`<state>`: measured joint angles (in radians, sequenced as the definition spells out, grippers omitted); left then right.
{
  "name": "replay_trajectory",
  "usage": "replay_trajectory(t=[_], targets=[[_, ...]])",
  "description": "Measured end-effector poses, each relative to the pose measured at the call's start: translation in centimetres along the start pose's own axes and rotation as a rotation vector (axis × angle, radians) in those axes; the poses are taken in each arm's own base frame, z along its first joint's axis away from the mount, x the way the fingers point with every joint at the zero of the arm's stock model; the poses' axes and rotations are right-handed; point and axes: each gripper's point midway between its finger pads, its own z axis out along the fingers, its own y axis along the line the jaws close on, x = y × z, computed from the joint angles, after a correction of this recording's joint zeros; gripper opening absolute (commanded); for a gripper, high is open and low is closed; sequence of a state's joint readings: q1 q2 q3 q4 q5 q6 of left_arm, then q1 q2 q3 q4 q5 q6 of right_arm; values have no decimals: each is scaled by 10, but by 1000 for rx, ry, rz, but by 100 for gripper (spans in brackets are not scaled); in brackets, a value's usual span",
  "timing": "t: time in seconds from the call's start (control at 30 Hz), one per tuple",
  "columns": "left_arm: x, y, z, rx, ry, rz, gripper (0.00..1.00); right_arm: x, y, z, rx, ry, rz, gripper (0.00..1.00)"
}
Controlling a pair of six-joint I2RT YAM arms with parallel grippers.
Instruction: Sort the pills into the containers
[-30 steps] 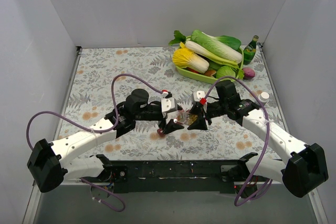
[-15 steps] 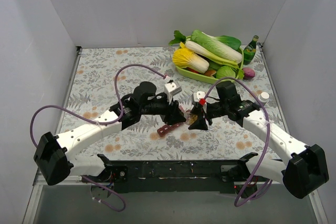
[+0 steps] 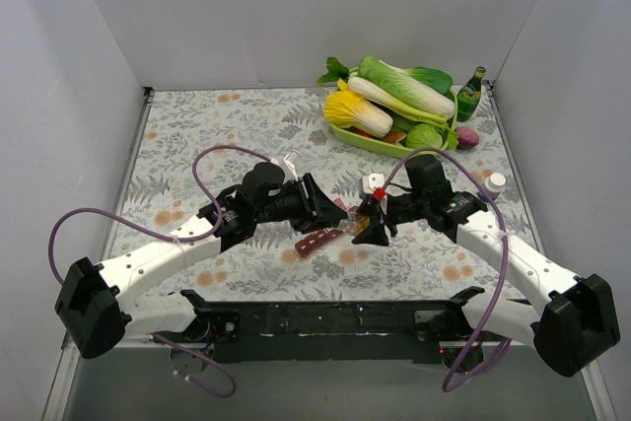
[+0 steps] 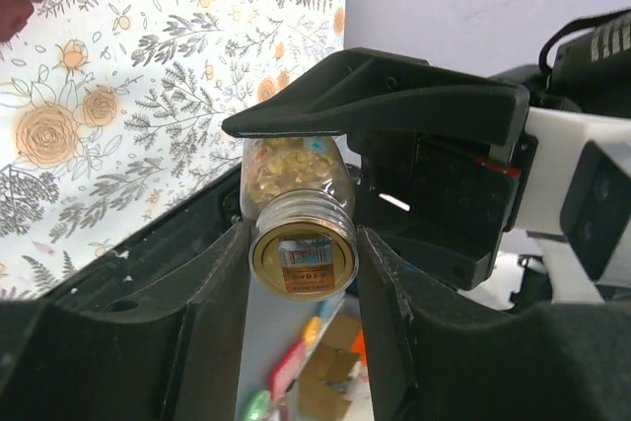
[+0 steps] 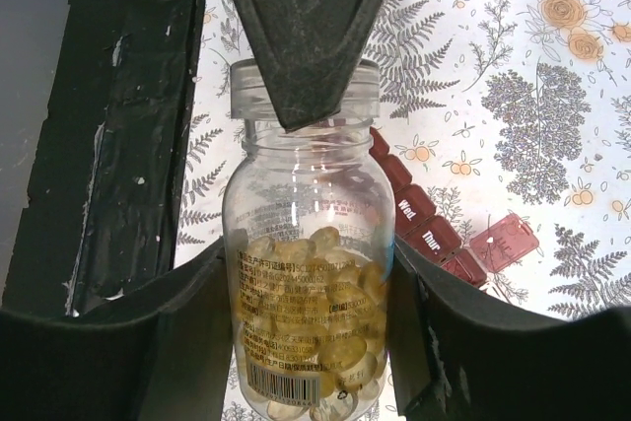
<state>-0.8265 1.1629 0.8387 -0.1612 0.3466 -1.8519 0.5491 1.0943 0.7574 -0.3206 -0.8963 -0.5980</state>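
Note:
A clear pill bottle [image 5: 311,293], partly filled with yellow softgel pills, is held above the table between both grippers. My right gripper [image 5: 308,278] is shut on its body. My left gripper [image 4: 301,273] is shut on its threaded neck, with the uncapped mouth [image 4: 303,255] facing the left wrist camera. In the top view the two grippers meet at the bottle [image 3: 347,219], the left gripper [image 3: 330,214] on one side and the right gripper [image 3: 365,225] on the other. The containers, a dark red organizer strip [image 3: 317,241] [image 5: 426,226], lie on the table below, with one lid [image 5: 503,242] open.
A green tray [image 3: 367,141] of toy vegetables stands at the back right, with a small green bottle [image 3: 471,94] and a purple item [image 3: 467,136] beside it. A white cap [image 3: 496,181] lies at the right. A black rail [image 3: 325,322] runs along the table's front edge.
My left gripper has turned towards the bottle and shut on its neck. The right gripper and bottle have stayed in place.

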Motion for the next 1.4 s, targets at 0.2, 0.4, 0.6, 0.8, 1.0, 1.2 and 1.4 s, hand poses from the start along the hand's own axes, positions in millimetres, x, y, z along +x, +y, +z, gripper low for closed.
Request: replay_trajectory(t=[0.2,0.4,0.6,0.8,1.0,1.2,1.4], targets=[[-6,0,-3,-15,-11,-108,0,-1,-2,0,10,-1,-6,2],[-27,-6,-27,41,-65,-121,0,2,-7,-2,32,12,-4,2],[-79,42,-58,-116,-266,-59,4,3,-9,-3,45,16,-2,2],[-129,196,-87,-613,-454,-162,7,4,-9,-8,64,11,-7,2],[-134,306,-128,-986,-505,-332,19,3,-10,-12,78,4,-10,2],[-164,318,-137,-1080,-582,-338,82,0,-12,-17,99,-6,-9,2],[-165,315,-147,-1097,-597,-329,98,2,-12,-18,105,-8,-2,3]])
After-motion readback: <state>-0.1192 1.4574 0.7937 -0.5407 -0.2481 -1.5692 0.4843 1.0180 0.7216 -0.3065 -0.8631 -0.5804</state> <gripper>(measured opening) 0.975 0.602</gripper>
